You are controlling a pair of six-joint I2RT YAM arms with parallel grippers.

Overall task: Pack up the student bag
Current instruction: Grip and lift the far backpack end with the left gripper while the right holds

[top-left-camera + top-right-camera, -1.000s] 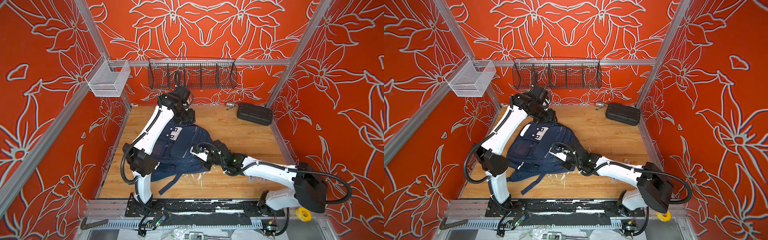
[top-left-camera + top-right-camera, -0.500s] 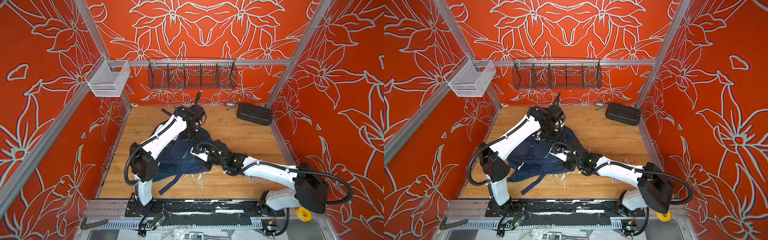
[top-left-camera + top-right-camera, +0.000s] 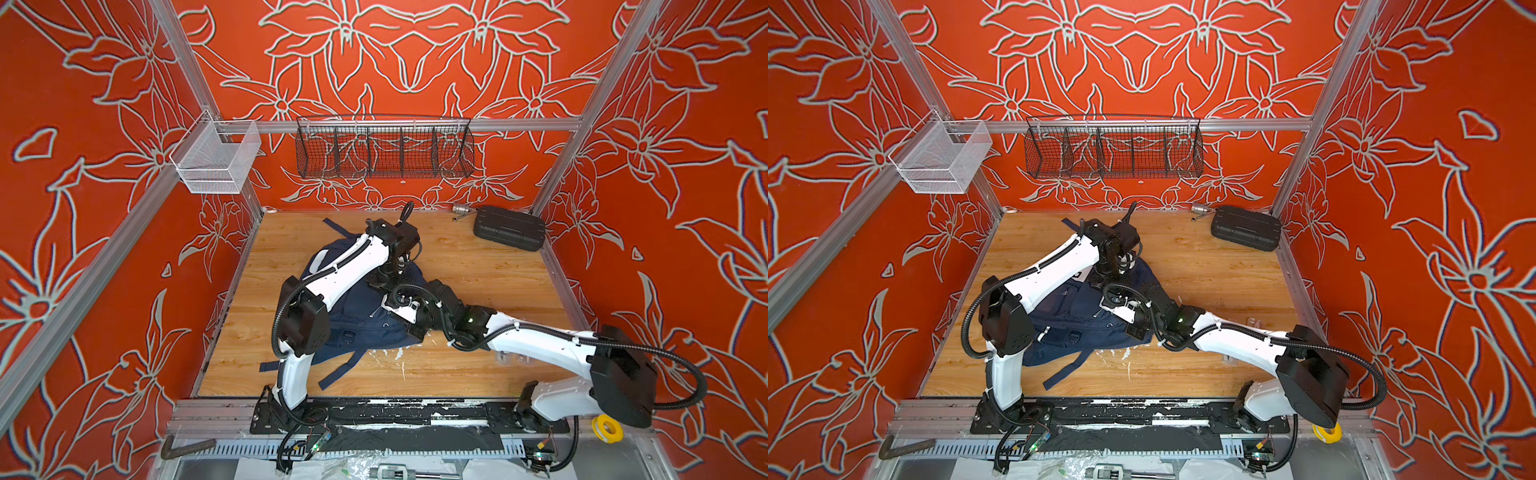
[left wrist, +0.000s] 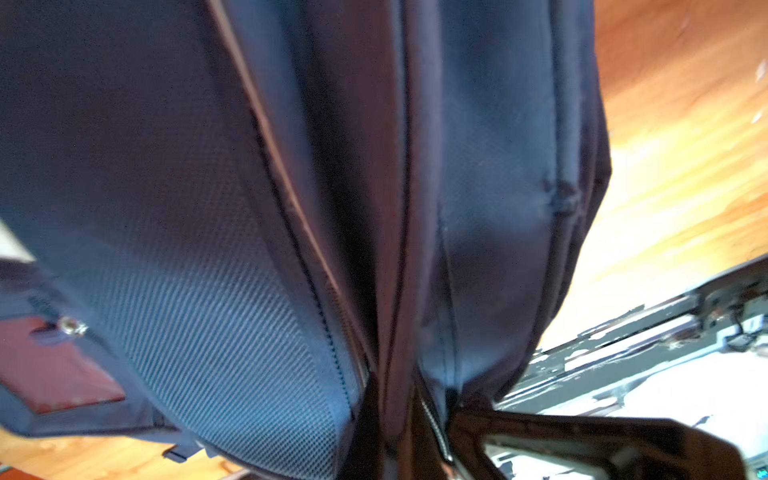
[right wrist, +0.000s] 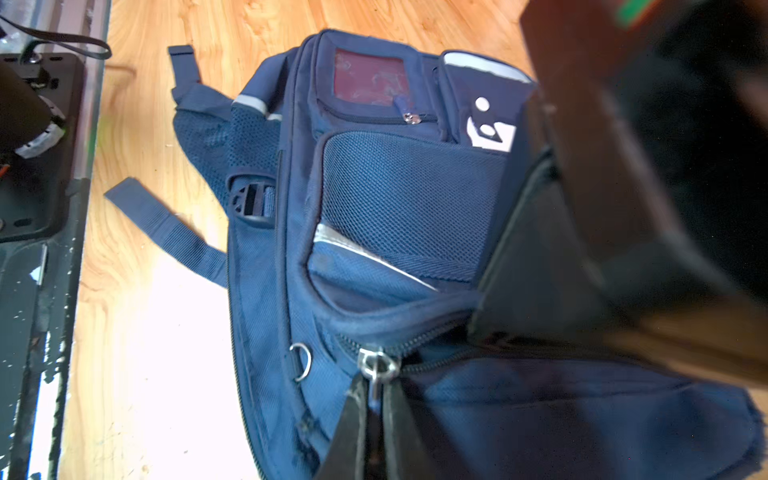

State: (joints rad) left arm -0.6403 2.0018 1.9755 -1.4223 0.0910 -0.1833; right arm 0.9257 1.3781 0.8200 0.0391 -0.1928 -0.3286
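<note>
Front edge: a grey device (image 3: 392, 472) lies below the rail; its marking is too small to read.
Yellow roll: (image 3: 606, 428) sits at the near right corner, beside the right arm's base.
Base rail: (image 3: 415, 415) black, flecked with white, carries both arms.
Tabletop: (image 3: 478, 374) light wood, with white flecks close to the bag's near edge.
Strap: (image 3: 340, 372) a loose navy strap trails from the bag toward the rail.
Student bag: (image 3: 361, 320) lies on the tabletop left of centre, under the left arm.
Bag label: (image 3: 347, 334) a white patch with dark shapes, unreadable in the top views.
Bag front, right wrist view: mesh pocket (image 5: 407, 199), silver strip (image 5: 365, 253), a reddish window (image 5: 369, 83), and a white patch (image 5: 490, 133) with dark shapes I cannot read as letters.
Right gripper: (image 5: 375, 388) clenched on the metal zip pull (image 5: 376, 365), at the end of a partly open zip.
Left gripper: (image 4: 409, 415) clamped on a raised fold of the bag's navy fabric along a zip seam, just beyond the right gripper.
Black ribbed case: (image 3: 509, 227) rests at the far right corner, well apart from the bag.
Metal piece: (image 3: 459, 209) small, just beside the case, against the back wall.
Black wire basket: (image 3: 384, 147) hangs on the back wall.
White mesh basket: (image 3: 216, 160) hangs at the far left corner.
</note>
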